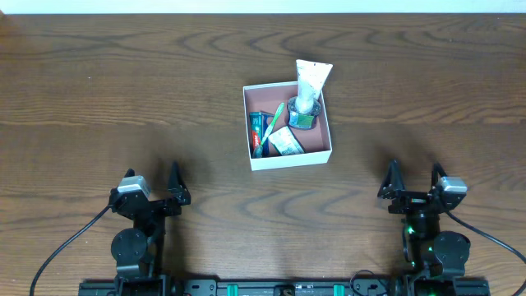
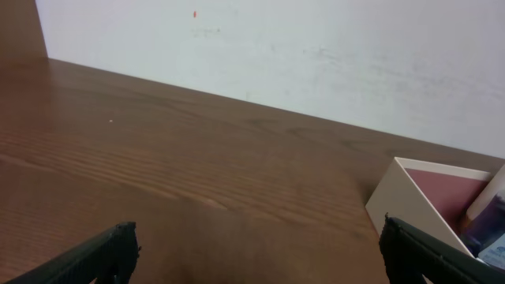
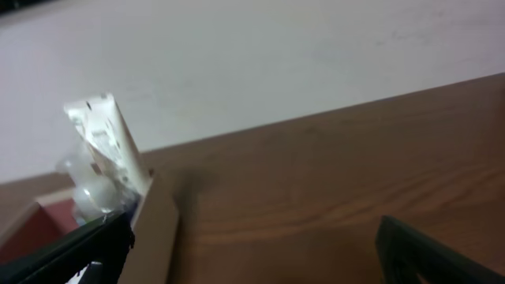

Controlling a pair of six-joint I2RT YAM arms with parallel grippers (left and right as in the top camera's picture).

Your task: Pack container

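1. A brown wooden desk (image 1: pixel 99 99), shown whole only in the overhead view. No loose toiletries lie on it outside the box.
2. The container (image 1: pixel 292 156), a shallow white box with a pink inside, sits right of the desk's middle, nearer the far edge.
3. The left gripper (image 1: pixel 151 171) and right gripper (image 1: pixel 416 168) are held above the desk by the near edge, well apart from the container. Their fingers are spread wide and hold nothing.
4. A white tube (image 1: pixel 311 80) leans out over the container's far wall, and a green toothbrush (image 1: pixel 277 115) lies inside. Packing looks finished, except perhaps for settling the tube.
5. Only the overhead view shows all the contents. Each wrist view catches just one corner of the box, and the right wrist view shows the tube blurred.
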